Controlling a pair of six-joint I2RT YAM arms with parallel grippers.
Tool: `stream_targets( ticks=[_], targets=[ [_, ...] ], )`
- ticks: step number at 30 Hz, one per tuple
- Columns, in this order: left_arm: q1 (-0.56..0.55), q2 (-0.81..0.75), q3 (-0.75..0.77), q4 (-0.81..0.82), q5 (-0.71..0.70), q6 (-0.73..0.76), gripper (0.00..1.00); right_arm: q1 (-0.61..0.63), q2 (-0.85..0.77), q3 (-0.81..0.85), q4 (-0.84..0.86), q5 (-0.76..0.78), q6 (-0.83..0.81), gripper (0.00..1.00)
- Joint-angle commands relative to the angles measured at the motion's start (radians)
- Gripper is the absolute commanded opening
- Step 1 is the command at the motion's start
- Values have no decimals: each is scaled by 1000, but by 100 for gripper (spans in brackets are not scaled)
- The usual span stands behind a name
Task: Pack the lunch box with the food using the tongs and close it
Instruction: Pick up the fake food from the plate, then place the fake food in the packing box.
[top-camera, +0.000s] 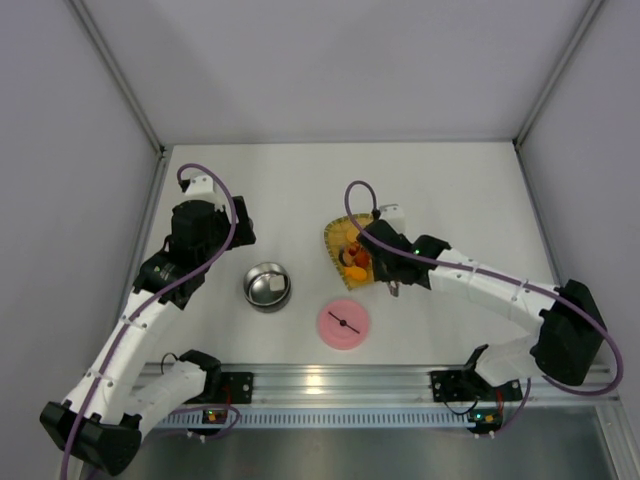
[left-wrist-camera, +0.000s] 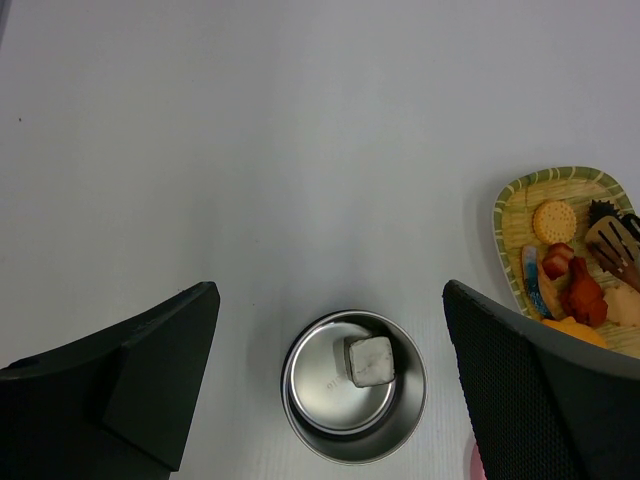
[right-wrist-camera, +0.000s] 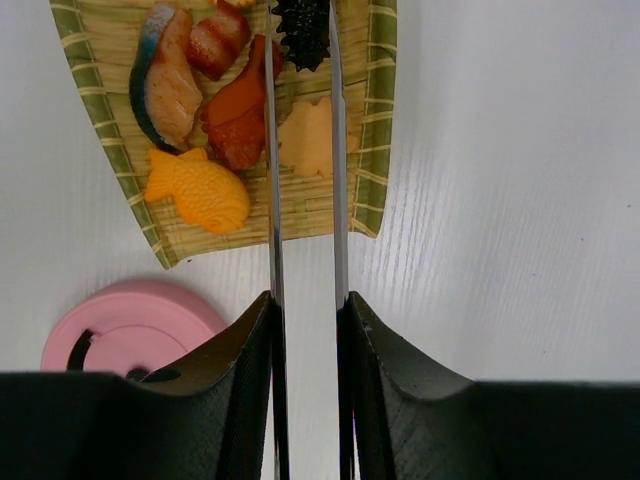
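Note:
The steel lunch box (top-camera: 267, 286) (left-wrist-camera: 353, 385) stands open on the table with a white cube of food (left-wrist-camera: 370, 360) inside. My left gripper (left-wrist-camera: 330, 295) (top-camera: 238, 232) hovers open just left of it, holding nothing. More food (right-wrist-camera: 200, 190) lies on the yellow woven tray (right-wrist-camera: 375, 110) (top-camera: 335, 232): an orange fish, red meat, a fish slice, a pale leaf shape and a biscuit (left-wrist-camera: 553, 220). My right gripper (right-wrist-camera: 305, 305) (top-camera: 385, 268) is shut on the tongs (right-wrist-camera: 272, 200), whose two arms reach over the tray. Their tips flank a black spiky piece (right-wrist-camera: 300, 30).
The pink lid with its black handle (top-camera: 343, 323) (right-wrist-camera: 130, 325) lies flat on the table in front of the tray, to the right of the lunch box. Grey walls enclose the table on the left, back and right. A metal rail runs along the near edge.

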Motion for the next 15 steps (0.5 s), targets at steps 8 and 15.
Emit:
stream_targets(
  ticks=[8,15],
  targets=[
    [5,-11,2,13,-3,-2,99,17,-129,141,-52,39,-25,18],
    [5,-8,2,14,-5,-4,99,189,-75,218,-12,-10,-1,17]
  ],
)
